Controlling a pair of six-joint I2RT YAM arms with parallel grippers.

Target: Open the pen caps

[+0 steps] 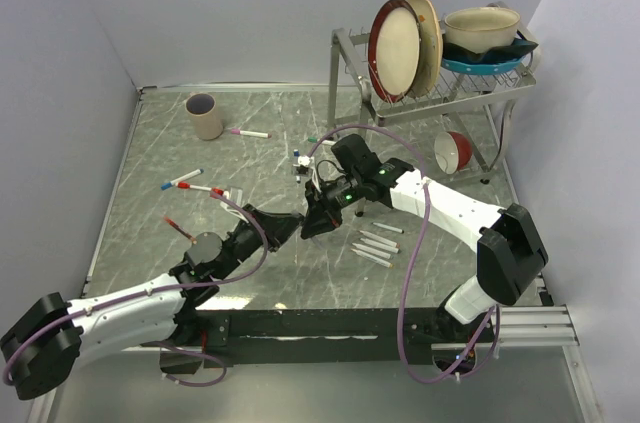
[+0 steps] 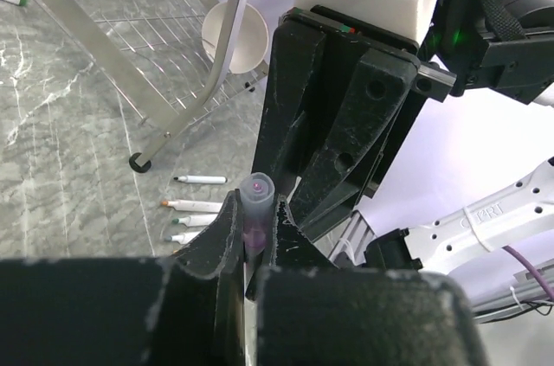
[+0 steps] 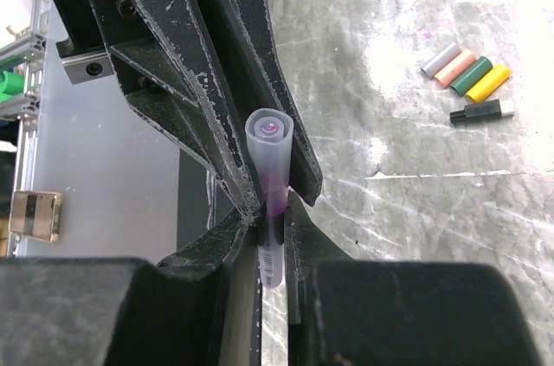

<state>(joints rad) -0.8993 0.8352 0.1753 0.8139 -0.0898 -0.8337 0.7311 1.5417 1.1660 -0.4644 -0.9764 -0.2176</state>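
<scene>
My two grippers meet over the middle of the table, both shut on one pen. In the left wrist view my left gripper (image 2: 257,221) is shut on the translucent purple pen cap (image 2: 257,197). In the right wrist view my right gripper (image 3: 273,232) is shut on a see-through, purple-tinted part of the pen, and the purple cap (image 3: 270,150) sits between the left fingers (image 3: 199,80) just beyond. From above, the left gripper (image 1: 291,226) and the right gripper (image 1: 314,220) touch tip to tip. Several loose caps (image 3: 467,72) lie on the table.
Several uncapped pens (image 1: 377,243) lie right of the grippers. Capped pens lie at the left (image 1: 182,180) and near a grey cup (image 1: 204,115). A dish rack (image 1: 430,63) with plates and a bowl stands at the back right, with a red bowl (image 1: 455,150) under it.
</scene>
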